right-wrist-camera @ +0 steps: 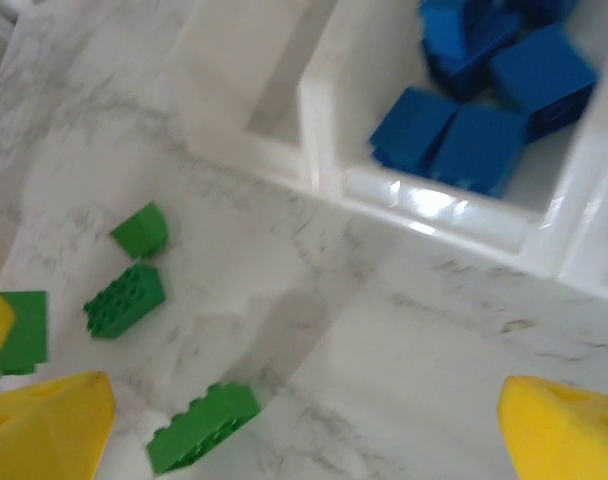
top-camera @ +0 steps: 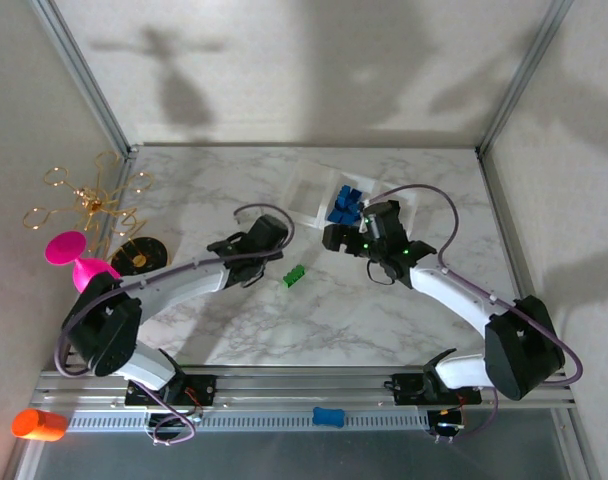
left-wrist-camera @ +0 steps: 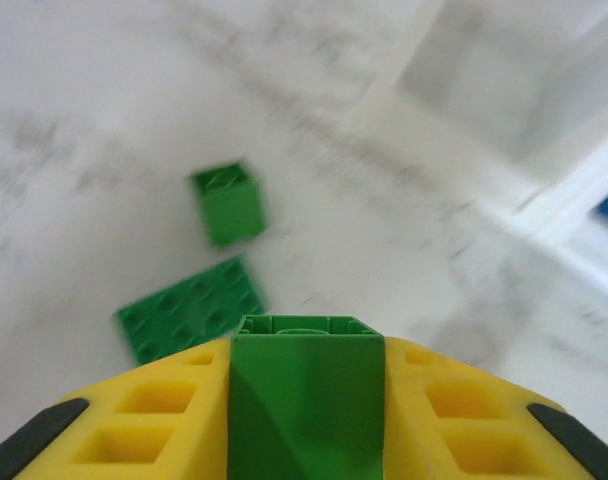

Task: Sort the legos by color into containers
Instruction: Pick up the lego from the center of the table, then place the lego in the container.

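Note:
My left gripper is shut on a green lego, clamped between its yellow fingers well above the marble table. Below it lie two more green legos, a small cube and a flat plate. From above, the left gripper hangs beside the green legos. My right gripper stands open over the table with nothing between its fingers, near a long green lego. The white containers lie just beyond it; one bin holds several blue legos. The right gripper sits at the tray's near edge.
A pink goblet, a gold wire stand and a black disc stand at the left. An orange cylinder and a blue oblong piece rest on the front rail. Enclosure walls close in the table.

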Controlling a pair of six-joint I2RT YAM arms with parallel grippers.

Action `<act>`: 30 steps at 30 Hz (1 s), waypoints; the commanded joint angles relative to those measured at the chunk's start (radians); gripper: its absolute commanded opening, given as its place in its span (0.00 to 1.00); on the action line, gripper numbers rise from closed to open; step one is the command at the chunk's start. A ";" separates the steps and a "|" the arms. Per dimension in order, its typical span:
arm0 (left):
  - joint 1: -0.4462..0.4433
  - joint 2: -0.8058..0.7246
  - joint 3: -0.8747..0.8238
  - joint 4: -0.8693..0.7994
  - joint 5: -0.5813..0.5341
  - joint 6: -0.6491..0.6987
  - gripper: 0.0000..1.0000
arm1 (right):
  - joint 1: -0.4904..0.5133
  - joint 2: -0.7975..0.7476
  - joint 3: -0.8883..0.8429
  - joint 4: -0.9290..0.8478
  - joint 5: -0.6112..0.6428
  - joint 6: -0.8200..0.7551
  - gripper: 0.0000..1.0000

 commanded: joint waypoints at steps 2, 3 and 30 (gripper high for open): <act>0.025 0.144 0.167 0.043 -0.008 0.145 0.34 | -0.045 -0.019 0.052 -0.017 0.030 0.033 0.99; 0.034 0.184 0.208 0.060 0.008 0.166 0.34 | -0.057 -0.019 0.056 -0.015 0.035 0.037 0.99; 0.130 0.658 0.658 0.202 0.157 0.352 0.51 | -0.140 -0.035 0.054 0.006 -0.008 0.006 0.99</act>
